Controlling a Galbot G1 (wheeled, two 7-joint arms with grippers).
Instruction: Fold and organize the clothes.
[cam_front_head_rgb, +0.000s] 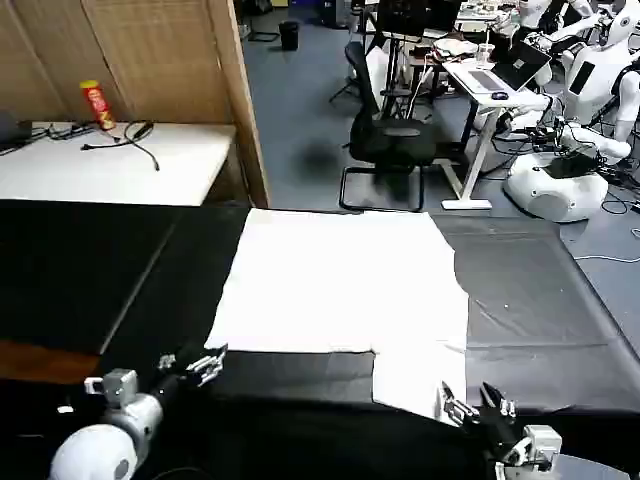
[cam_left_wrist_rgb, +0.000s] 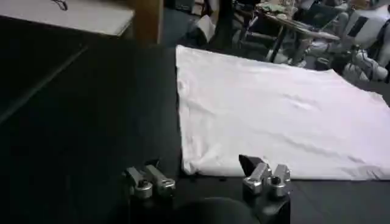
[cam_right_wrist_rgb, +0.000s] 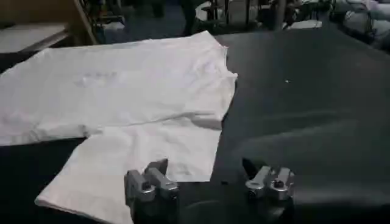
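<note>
The plain white cotton T-shirt (cam_front_head_rgb: 340, 280) lay flat on the black table (cam_front_head_rgb: 540, 310). The left gripper (cam_front_head_rgb: 205, 364) hovered spread wide, empty, near its corner. The right gripper (cam_front_head_rgb: 477, 405), also agape and empty, hovered over the sleeve (cam_front_head_rgb: 415, 375).

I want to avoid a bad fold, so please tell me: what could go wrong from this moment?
The left gripper is open at the T-shirt near corner; it may pinch only one layer or miss the hem. The right gripper, also open, sits by the sleeve; an uneven lift could wrinkle it. The cloth may slide on the black table.
</note>
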